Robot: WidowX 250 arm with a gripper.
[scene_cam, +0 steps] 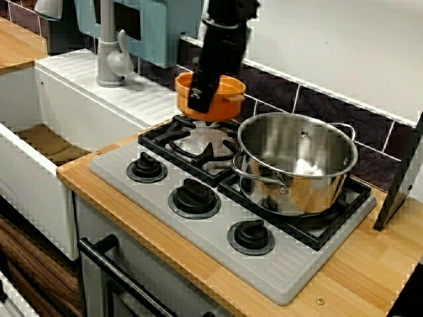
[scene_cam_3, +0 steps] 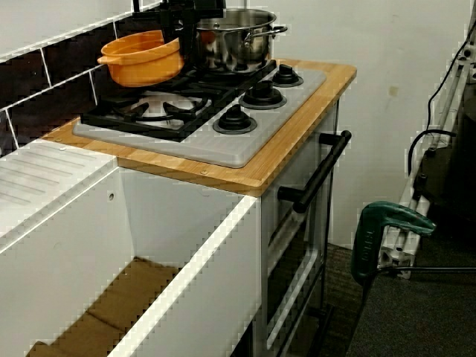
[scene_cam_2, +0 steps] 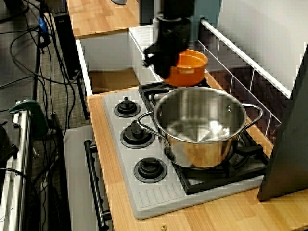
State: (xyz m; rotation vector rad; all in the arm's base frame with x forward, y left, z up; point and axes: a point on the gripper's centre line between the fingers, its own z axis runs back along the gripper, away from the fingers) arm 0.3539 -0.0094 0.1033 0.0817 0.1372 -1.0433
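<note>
Pinching the rim of the orange bowl (scene_cam_3: 141, 59), the fingers (scene_cam: 197, 99) hold it clear of the grate (scene_cam_3: 100, 117), seen in all three views.

Mock kitchen, probably inside a lab: hob (scene_cam: 281, 271), sink (scene_cam_3: 190, 245), dark tiles (scene_cam: 330, 109), loose cables (scene_cam_2: 24, 57).

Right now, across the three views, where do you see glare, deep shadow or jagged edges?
View facing the wall: glare inside the pot, its side mirroring the grate; edges jagged. View along the counter: the gripper on the bowl is black, detail lost; pot floor glares. View from the sink end: even light, its bottom shaded.
</note>
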